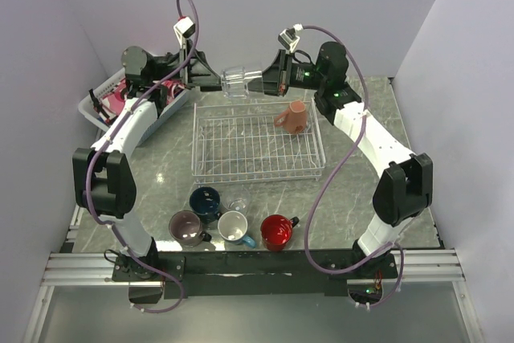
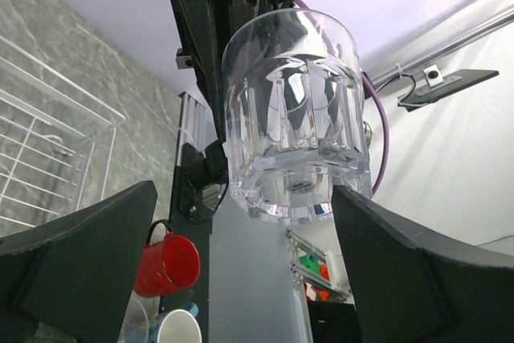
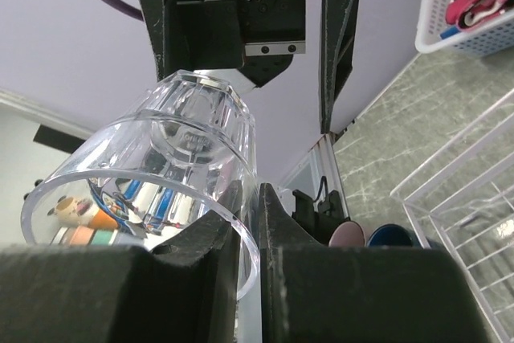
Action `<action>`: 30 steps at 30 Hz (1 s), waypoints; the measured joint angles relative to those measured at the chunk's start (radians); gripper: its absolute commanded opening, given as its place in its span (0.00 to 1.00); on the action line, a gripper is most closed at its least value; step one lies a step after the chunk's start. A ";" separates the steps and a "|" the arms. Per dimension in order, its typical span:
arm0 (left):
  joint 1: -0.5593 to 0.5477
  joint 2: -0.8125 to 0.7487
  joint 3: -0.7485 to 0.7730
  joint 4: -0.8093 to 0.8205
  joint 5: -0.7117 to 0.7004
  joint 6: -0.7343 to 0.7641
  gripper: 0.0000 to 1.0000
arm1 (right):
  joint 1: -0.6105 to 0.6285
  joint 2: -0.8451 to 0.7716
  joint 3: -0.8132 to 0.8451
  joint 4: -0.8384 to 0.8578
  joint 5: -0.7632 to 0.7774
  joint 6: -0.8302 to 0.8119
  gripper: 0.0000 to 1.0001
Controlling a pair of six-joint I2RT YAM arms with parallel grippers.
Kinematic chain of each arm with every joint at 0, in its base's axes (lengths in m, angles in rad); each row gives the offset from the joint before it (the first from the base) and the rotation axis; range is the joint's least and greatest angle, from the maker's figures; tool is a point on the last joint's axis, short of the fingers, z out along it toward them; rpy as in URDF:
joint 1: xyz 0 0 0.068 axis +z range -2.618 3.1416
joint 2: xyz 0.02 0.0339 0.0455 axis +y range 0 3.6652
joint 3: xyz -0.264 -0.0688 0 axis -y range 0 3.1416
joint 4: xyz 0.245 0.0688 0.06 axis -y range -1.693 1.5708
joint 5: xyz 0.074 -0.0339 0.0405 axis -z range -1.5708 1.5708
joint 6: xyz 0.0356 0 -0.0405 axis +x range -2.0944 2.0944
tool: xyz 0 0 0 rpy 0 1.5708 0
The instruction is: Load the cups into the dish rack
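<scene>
Your right gripper [image 3: 249, 255] is clamped on the rim of a clear glass [image 1: 238, 82], held sideways in the air above the far edge of the white wire dish rack [image 1: 241, 176]. Your left gripper [image 1: 217, 80] is spread wide on either side of the glass's base. A salmon mug [image 1: 293, 116] lies in the rack.

The glass [image 1: 238, 82] is clear with ribbed sides, the rack [image 1: 257, 144] is a white wire grid, and the table [image 1: 361, 118] is grey-green stone with pale veins. There is a salmon mug [image 1: 293, 117], a navy mug [image 1: 206, 200], a mauve mug [image 1: 188, 227], a red mug [image 1: 277, 231] and a light blue mug [image 1: 234, 228] that is white inside. The basket [image 1: 90, 107] is white, its cloth [image 1: 120, 100] pink, and the cable [image 2: 384, 130] purple.
</scene>
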 measured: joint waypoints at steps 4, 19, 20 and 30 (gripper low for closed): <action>0.001 0.001 -0.008 0.071 0.022 -0.062 0.99 | -0.001 -0.004 -0.046 0.079 -0.016 0.032 0.00; 0.006 0.016 -0.018 0.159 0.024 -0.164 0.97 | -0.020 0.003 -0.151 0.155 -0.013 0.082 0.00; 0.005 0.016 -0.018 0.154 0.023 -0.158 0.97 | -0.020 0.003 -0.151 0.156 -0.012 0.084 0.00; -0.032 0.024 -0.006 0.034 -0.016 -0.023 0.97 | -0.007 0.072 -0.092 0.186 -0.040 0.135 0.00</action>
